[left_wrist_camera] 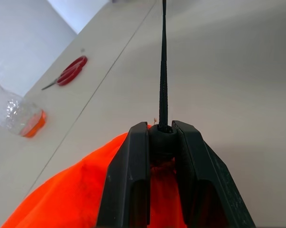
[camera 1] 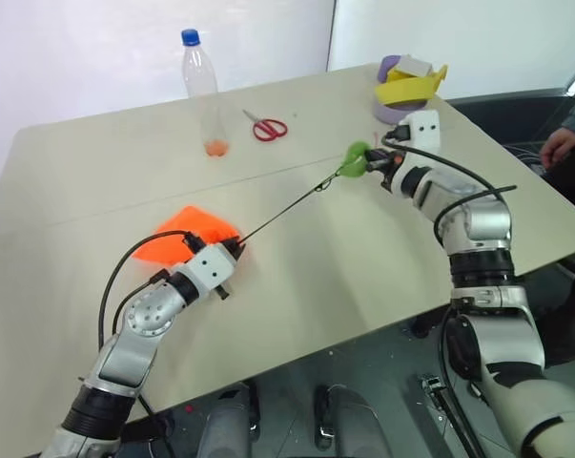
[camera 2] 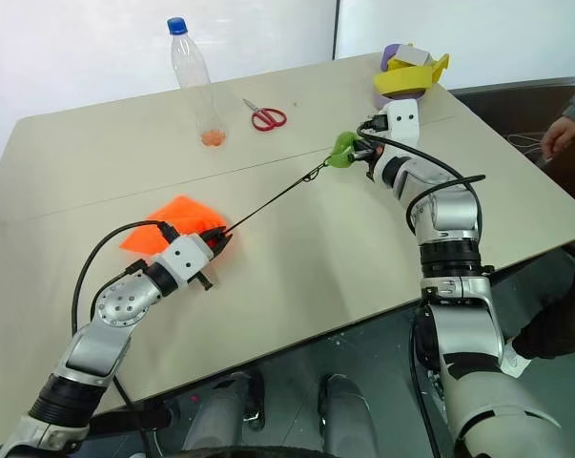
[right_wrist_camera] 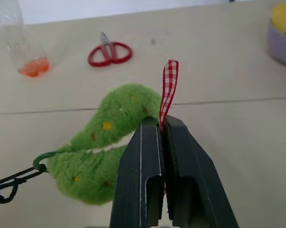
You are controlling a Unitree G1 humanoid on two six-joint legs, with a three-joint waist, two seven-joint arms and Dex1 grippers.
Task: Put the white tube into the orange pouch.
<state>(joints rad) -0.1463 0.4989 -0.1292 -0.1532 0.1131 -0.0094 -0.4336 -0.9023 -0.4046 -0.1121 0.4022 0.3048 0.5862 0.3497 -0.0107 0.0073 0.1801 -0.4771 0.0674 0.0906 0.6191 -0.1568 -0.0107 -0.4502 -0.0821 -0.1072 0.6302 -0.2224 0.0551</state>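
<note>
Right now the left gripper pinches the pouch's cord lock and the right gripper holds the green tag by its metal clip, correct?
Not quite. The right gripper holds the green tag by its red checked ribbon; right wrist view shows it. The left gripper does pinch the pouch at its cord lock.
</note>
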